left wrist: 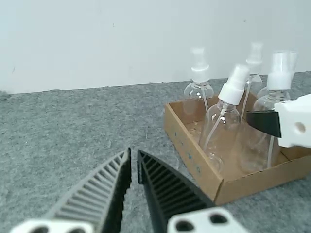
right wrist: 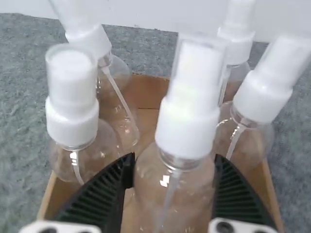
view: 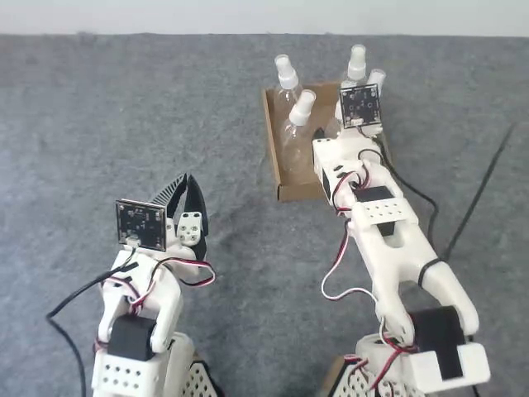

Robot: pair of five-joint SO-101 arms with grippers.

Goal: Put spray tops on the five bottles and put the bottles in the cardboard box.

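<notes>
The cardboard box [view: 271, 141] stands at the back middle of the grey mat. Several clear bottles with white spray tops stand upright in it [view: 302, 112]. In the right wrist view my right gripper [right wrist: 173, 162] is inside the box [right wrist: 146, 94], shut on the middle spray bottle [right wrist: 187, 121] with a finger against each side of its body. More capped bottles stand around it [right wrist: 73, 102] [right wrist: 272, 82]. My left gripper [view: 188, 186] is shut and holds nothing. It hovers over the mat in front of and to the left of the box [left wrist: 194, 160], with its tips [left wrist: 134, 154] nearly touching.
The right arm's white body [view: 388, 231] stretches from the front right up to the box, with its cable [view: 479, 198] trailing beside it. The left arm's base [view: 140, 347] sits at the front left. Grey mat [view: 124, 107] lies open to the left of the box.
</notes>
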